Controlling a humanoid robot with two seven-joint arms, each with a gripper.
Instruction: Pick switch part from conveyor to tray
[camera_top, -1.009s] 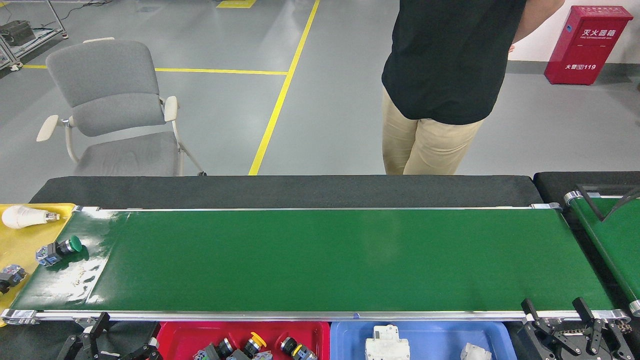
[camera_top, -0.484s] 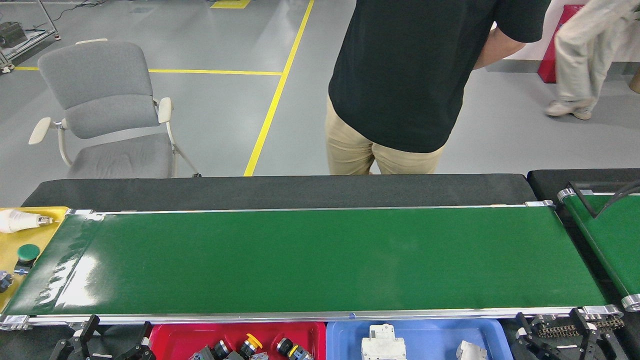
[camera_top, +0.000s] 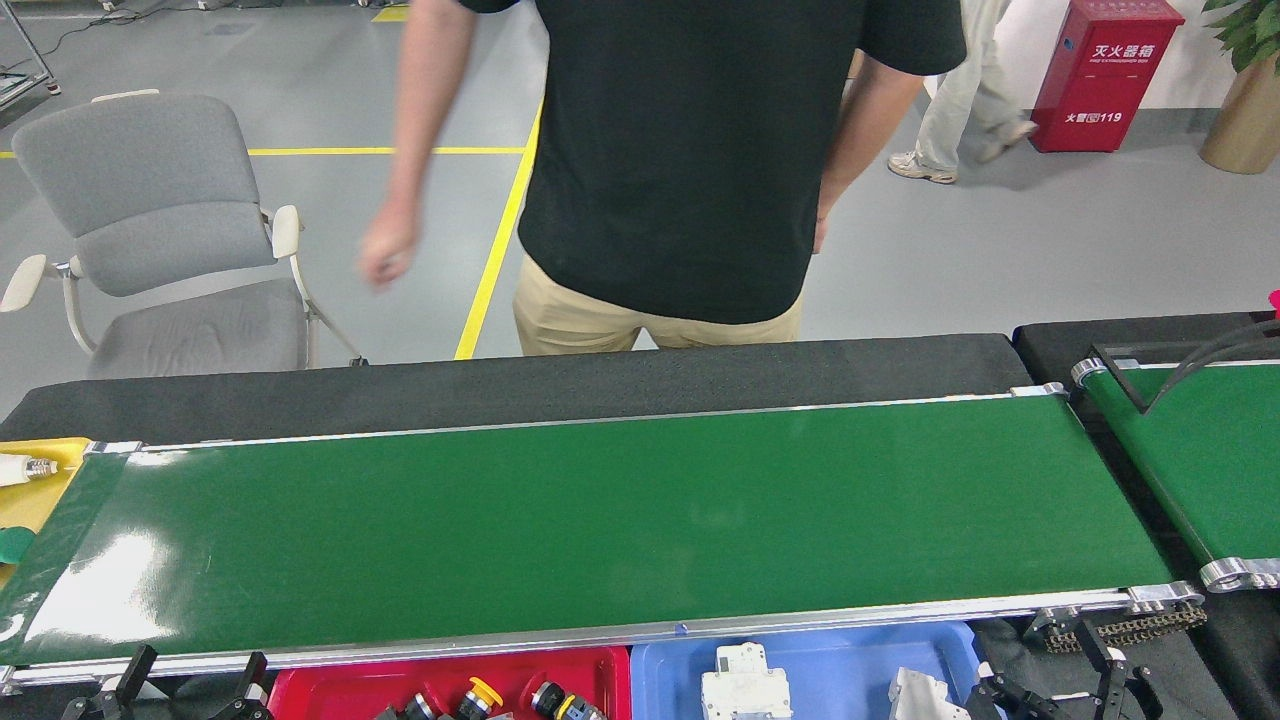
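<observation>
Stretching glossy green, the conveyor (camera_top: 600, 520) has silver rails.

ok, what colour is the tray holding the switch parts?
Red: the tray with the switch parts, head view, bottom edge.

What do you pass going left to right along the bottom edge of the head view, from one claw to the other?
left claw → red tray → blue tray → right claw
</observation>
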